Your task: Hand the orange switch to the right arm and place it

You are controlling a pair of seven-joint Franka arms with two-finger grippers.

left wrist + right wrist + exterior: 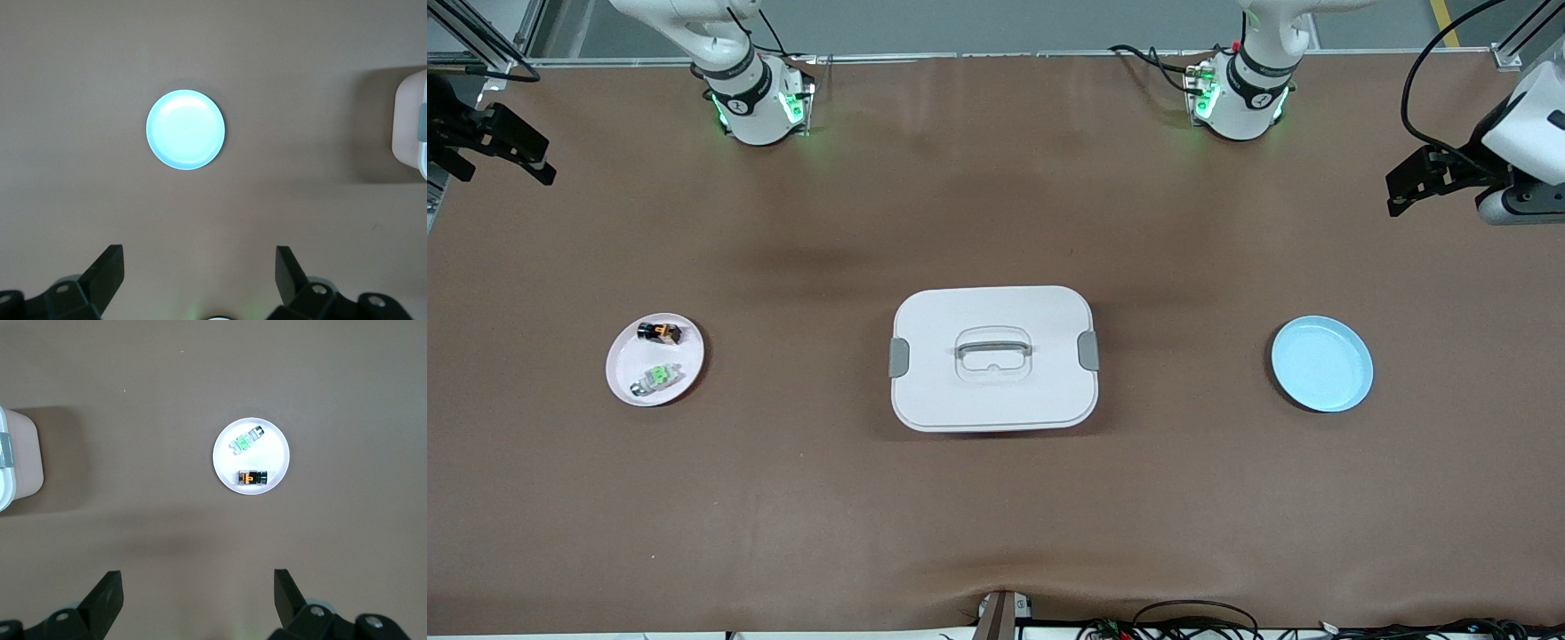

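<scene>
1. I'm scanning for writing first: no brand or label is legible on anything. The only marks are small dark symbols on the 2 arm bases, too small for me to read.
2. The orange switch [659,333] [253,477] is a tiny black block with an orange middle. It lies on the white plate [624,363] [223,457], a smooth round dish toward the right arm's end of the table.
3. Sharing that plate is a green-and-white component [656,378] [245,439], nearer the front camera than the switch and apart from it.
4. The right gripper [491,142] [198,597] hangs over the table edge at its own end, black fingers spread wide, nothing between them. The right arm is waiting.
5. The left gripper [1414,187] [200,277] hangs over the table edge at the left arm's end, fingers wide apart too and holding nothing. That arm waits as well.
6. At mid-table sits a white container [925,391] [407,113] [20,453], a rounded rectangle with a matte lid, a recessed grey handle and 2 grey side clips.
7. The light blue plate [1322,364] [185,130] is round, glossy and shallow, toward the left arm's end.
8. All of it rests on a matte brown table cover [996,516], slightly wrinkled along the edge nearest the front camera.
</scene>
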